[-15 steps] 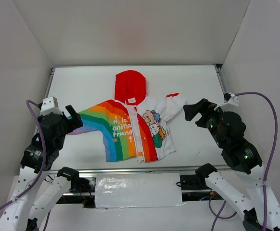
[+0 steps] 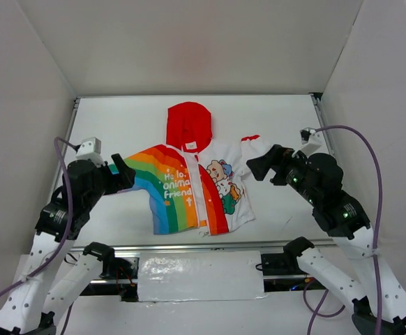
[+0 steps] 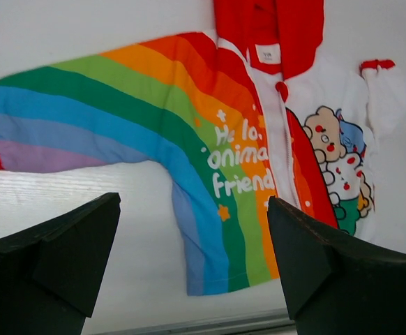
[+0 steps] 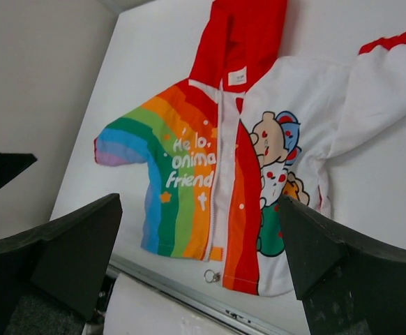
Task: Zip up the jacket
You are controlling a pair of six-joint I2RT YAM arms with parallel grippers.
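White walls (image 2: 189,49) box in a white table (image 2: 280,115), and the jacket (image 2: 189,188) lies flat near its front edge, red hood (image 2: 189,125) pointing to the far wall. Its rainbow sleeve (image 2: 144,167) stretches toward the left gripper (image 2: 121,174), whose fingers are spread wide with nothing between them. The right gripper (image 2: 262,163) hangs just beside the white sleeve (image 2: 252,150), jaws equally wide and empty. A small metal ring (image 4: 211,276) sits at the hem, possibly the zipper pull
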